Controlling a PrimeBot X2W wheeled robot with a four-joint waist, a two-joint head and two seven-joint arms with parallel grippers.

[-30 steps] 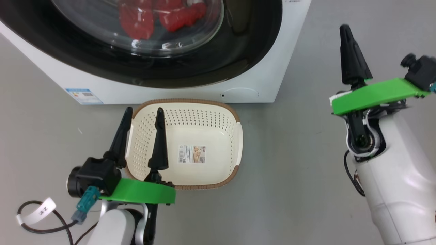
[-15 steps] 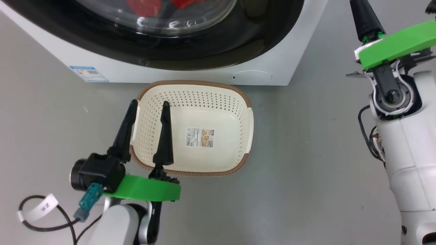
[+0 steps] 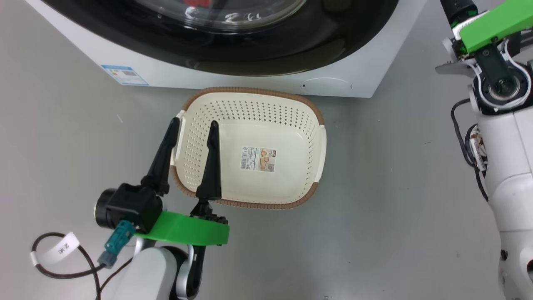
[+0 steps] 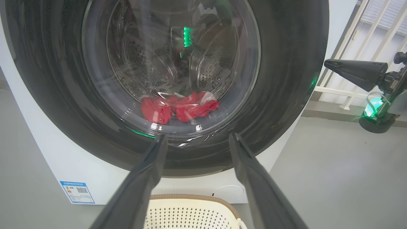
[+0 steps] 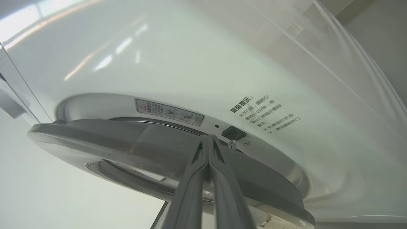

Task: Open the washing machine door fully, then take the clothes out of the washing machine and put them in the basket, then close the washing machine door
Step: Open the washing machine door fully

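**A:** So, how's that door (image 4: 286, 79) going to handle?

**B:** Stiff and fairly heavy, I'd guess. The glossy black rim is probably slick, and the glass bulge is no place to grab. I'd hook its edge by the latch slot (image 5: 233, 133) and swing it out. The right fingers (image 5: 192, 190) are pressed together with nothing in them, tips right at that edge. Can't tell if it's cracked open yet.

**A:** And the clothes (image 4: 178, 108)?

**B:** A red bundle at the drum's 6 o'clock, behind the glass. Soft, light and floppy, so just pinch a fold. The basket (image 3: 250, 89) sits empty on the floor (image 3: 374, 208), just beside the machine (image 3: 166, 79) at its 6 o'clock. The left fingers (image 3: 210, 166) are spread wide and empty over the basket's 9 o'clock rim.

**A:** Anything different from a second ago?

**B:** The head camera swung, so the machine and basket only look shifted. The right arm moved, though. Its fingers were in full view at 2 o'clock, and now they run off the top at 1 o'clock. The left ones haven't budged.
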